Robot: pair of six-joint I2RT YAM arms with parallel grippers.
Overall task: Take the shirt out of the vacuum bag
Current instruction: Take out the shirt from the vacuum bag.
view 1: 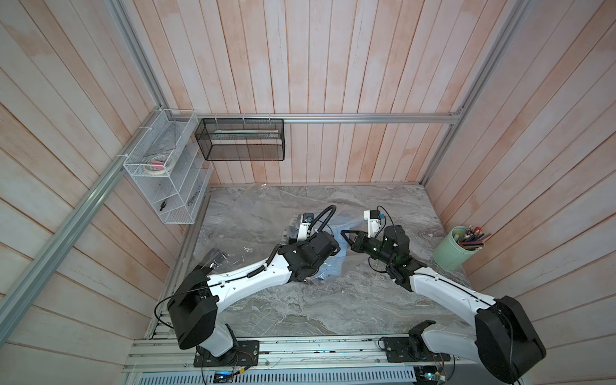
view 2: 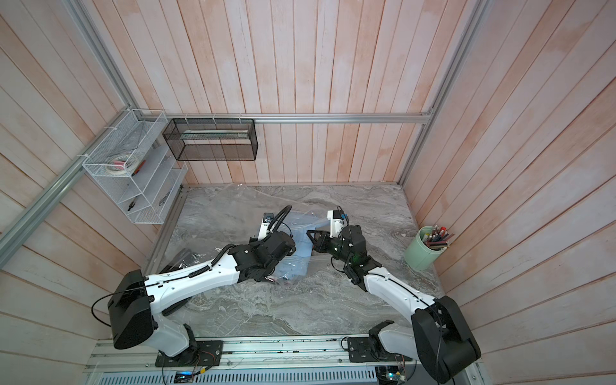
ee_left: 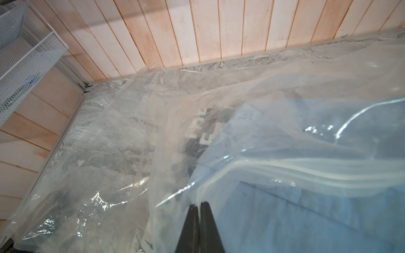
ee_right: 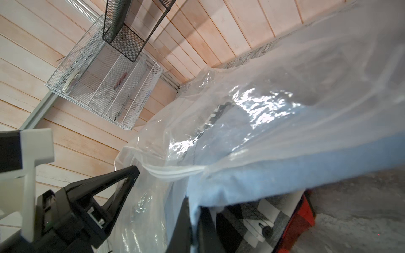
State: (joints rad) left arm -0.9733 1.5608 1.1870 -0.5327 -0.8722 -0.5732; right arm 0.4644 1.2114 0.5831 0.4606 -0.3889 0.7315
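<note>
The vacuum bag lies crumpled and clear over the back half of the marble table. A light blue shirt sits in its near end, partly past the white zip edge. In the left wrist view my left gripper is shut on the bag's plastic edge beside the shirt. My right gripper is shut on a fold of the blue shirt just outside the bag mouth; in both top views it points left at the bag. The left fingers stand close by.
Black-and-white checked cloth with a button and something red lie under the blue shirt. A mint pencil cup stands at the table's right edge. A white wire rack and a black mesh basket hang on the walls.
</note>
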